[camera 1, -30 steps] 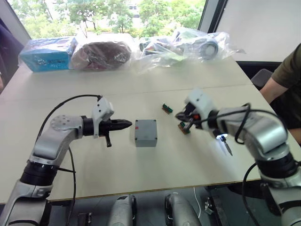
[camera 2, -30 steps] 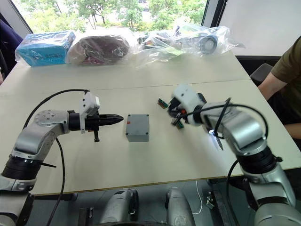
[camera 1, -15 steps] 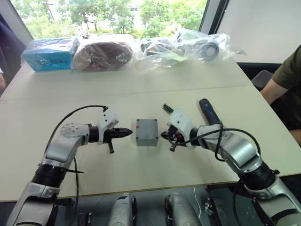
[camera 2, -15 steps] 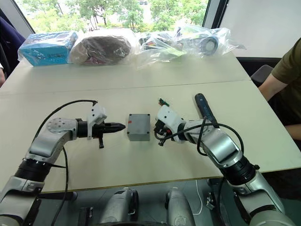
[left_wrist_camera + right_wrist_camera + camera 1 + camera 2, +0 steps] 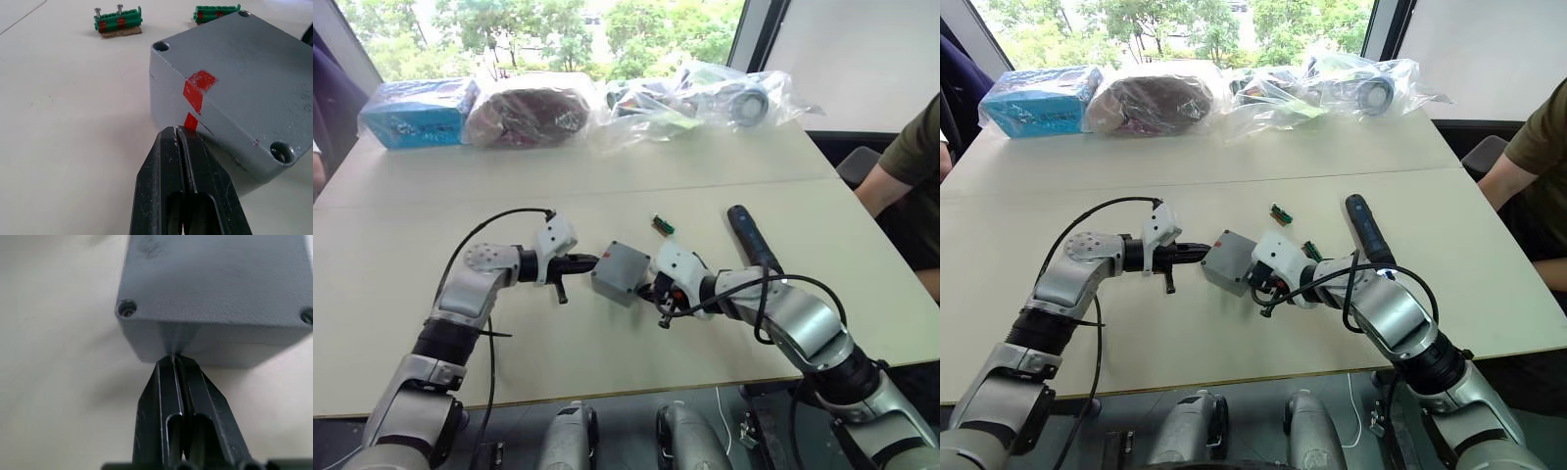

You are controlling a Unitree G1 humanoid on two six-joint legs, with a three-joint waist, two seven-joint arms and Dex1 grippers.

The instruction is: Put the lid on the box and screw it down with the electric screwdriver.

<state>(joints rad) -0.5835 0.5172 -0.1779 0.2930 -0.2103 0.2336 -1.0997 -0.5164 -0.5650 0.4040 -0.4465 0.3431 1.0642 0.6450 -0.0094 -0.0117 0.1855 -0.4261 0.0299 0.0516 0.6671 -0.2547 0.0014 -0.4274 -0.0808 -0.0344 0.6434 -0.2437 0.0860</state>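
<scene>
The grey box [image 5: 619,273] lies turned at an angle on the table [image 5: 607,191], between my two arms. The lid [image 5: 244,63] sits on top of it, with dark holes at its corners, and a red mark [image 5: 198,90] runs across the seam on one side. My left gripper [image 5: 590,260] is shut, its tips [image 5: 177,131] touching the side with the red mark. My right gripper [image 5: 653,290] is also shut and presses the opposite side wall [image 5: 195,340]. The black electric screwdriver [image 5: 749,235] lies on the table to the right, held by nothing.
Two small green connector blocks [image 5: 1280,213] [image 5: 1313,252] lie just behind and right of the box. Clear bags [image 5: 695,93] and a blue packet [image 5: 416,110] line the far edge. A person's arm [image 5: 911,157] shows at the right edge.
The right gripper moved left to the box. The left gripper closed in from the other side. The box has turned.
</scene>
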